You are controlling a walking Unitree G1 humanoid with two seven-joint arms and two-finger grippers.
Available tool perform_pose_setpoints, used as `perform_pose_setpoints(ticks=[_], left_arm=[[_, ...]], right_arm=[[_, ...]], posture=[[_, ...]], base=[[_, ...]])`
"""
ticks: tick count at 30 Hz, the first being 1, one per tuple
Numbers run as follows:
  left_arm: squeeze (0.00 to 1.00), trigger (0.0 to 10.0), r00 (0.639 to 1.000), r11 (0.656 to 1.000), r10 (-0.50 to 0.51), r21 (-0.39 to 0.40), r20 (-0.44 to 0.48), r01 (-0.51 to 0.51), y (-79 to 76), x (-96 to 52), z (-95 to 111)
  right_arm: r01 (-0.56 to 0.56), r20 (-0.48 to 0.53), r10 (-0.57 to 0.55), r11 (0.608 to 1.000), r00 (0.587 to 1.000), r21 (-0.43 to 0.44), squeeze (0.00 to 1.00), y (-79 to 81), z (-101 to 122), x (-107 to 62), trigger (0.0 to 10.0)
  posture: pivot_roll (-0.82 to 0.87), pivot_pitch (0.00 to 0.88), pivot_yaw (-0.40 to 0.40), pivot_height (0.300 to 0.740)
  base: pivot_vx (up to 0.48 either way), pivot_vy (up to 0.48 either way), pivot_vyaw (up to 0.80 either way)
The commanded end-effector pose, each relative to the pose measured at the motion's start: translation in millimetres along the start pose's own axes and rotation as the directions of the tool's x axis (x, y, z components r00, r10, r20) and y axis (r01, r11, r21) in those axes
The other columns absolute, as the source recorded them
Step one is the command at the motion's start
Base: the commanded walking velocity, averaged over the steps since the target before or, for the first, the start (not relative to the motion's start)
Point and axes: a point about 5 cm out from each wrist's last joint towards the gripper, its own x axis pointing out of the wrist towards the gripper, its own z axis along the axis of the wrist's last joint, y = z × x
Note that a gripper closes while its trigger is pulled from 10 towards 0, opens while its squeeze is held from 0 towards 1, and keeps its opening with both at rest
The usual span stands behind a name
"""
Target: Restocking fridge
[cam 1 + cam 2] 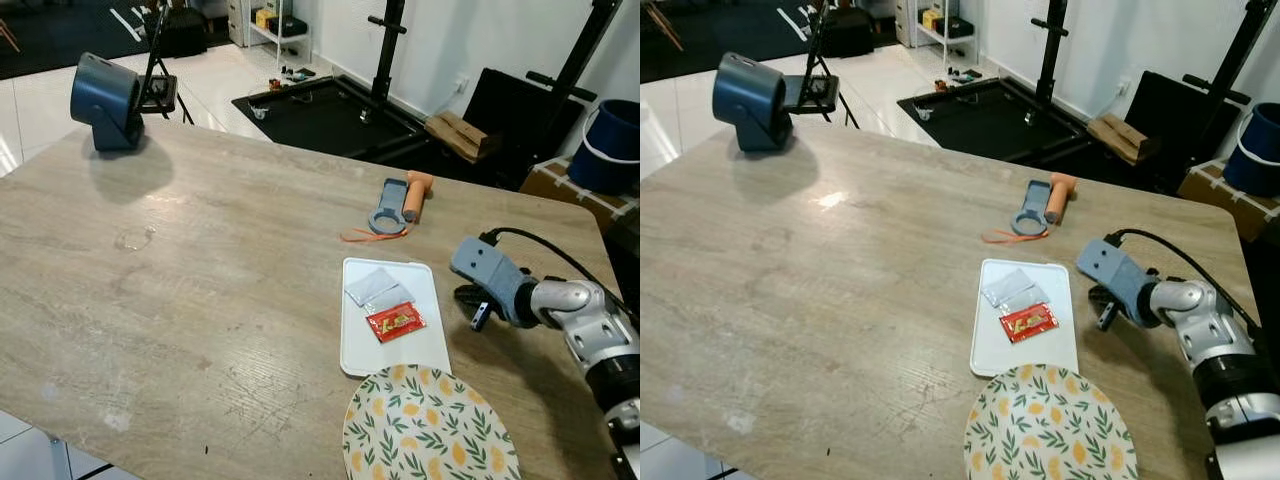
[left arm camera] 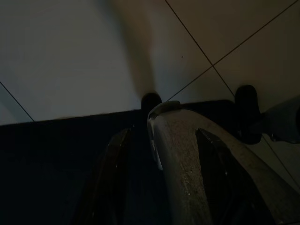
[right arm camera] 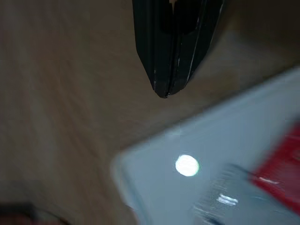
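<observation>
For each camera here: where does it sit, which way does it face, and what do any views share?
Left eye, head: faces down at the table; right arm visible.
Right eye, head: same scene, sharing the white tray.
Left wrist: points down at the tiled floor; dark fingers.
Right wrist: looks along shut fingers at that tray's corner.

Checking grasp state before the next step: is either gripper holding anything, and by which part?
Nothing is held. The right gripper is down at the table top, fingers shut and empty, beside the white tray. The left gripper hangs idle over the floor, empty.
</observation>
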Motion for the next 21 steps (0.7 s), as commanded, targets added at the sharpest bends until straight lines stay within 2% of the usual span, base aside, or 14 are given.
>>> perform_pose_setpoints(ticks=[1,9,15,16,19,21], left_arm=[[0.00,10.0,0.992,0.999,-0.037,-0.008,-0.118,0.036,-9.2,-5.4,-28.3],[0.00,10.0,0.992,0.999,-0.040,-0.006,-0.120,0.039,-9.6,-5.2,-28.1],[0.00,10.0,0.992,0.999,-0.042,-0.001,-0.120,0.042,-9.8,-4.9,-27.4],[0.00,10.0,0.992,0.999,-0.042,-0.001,-0.120,0.042,-9.8,-4.9,-27.4],[0.00,10.0,0.992,0.999,-0.041,-0.001,-0.119,0.042,-9.8,-4.8,-27.0],[0.00,10.0,0.992,0.999,-0.041,-0.001,-0.119,0.041,-9.7,-4.8,-27.1]], right_arm=[[-0.126,-0.015,0.127,0.992,0.992,0.012,0.00,23.9,-7.1,10.3,10.0],[-0.197,0.072,0.197,0.980,0.978,-0.006,0.00,43.9,9.4,22.4,10.0],[-0.295,0.196,0.299,0.954,0.934,-0.049,0.00,83.9,39.5,43.8,10.0],[-0.295,0.196,0.299,0.954,0.934,-0.049,0.00,83.9,39.5,43.8,10.0],[-0.321,0.249,0.328,0.944,0.911,-0.071,0.00,100.1,55.1,51.2,10.0],[-0.328,0.263,0.337,0.941,0.904,-0.076,0.00,104.2,59.1,52.6,10.0]], posture=[[-0.04,0.115,-0.029,0.740],[-0.04,0.113,-0.028,0.740],[-0.04,0.114,-0.026,0.740],[-0.04,0.114,-0.026,0.740],[-0.04,0.114,-0.026,0.740],[-0.04,0.114,-0.026,0.740]], base=[[0.000,0.000,0.00],[0.000,0.000,0.00],[0.000,0.000,0.00],[0.000,0.000,0.00],[0.000,0.000,0.00],[0.000,0.000,0.00]])
